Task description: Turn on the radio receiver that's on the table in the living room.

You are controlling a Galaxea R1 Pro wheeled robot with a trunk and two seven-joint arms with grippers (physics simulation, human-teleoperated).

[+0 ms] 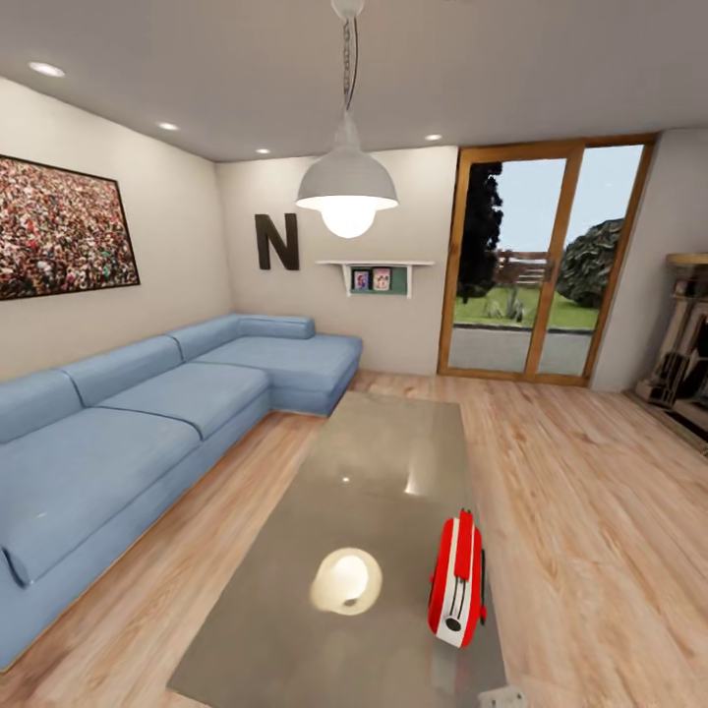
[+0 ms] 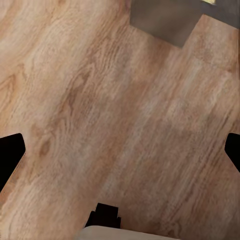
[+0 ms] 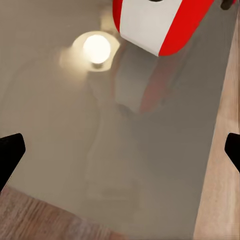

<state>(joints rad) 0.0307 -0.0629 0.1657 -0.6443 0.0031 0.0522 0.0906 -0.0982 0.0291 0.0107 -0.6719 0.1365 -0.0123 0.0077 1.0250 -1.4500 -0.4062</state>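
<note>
Right up close, the radio receiver (image 1: 457,578) stood near the table's (image 1: 383,462) right edge, long axis running away from the robot. Right gripper (image 3: 120,150) hung spread wide just short of it, so that arm's nearer.

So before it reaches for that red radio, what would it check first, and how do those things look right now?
1. Radio receiver found on the table: ok.
2. Radio standing steady, near the table's right edge: ok.
3. Right gripper over the tabletop, radio just ahead: ok.
4. Right fingers spread apart: ok.
5. Left gripper over bare floor, out of the way: ok.
6. Power switch located: cannot tell.
</note>
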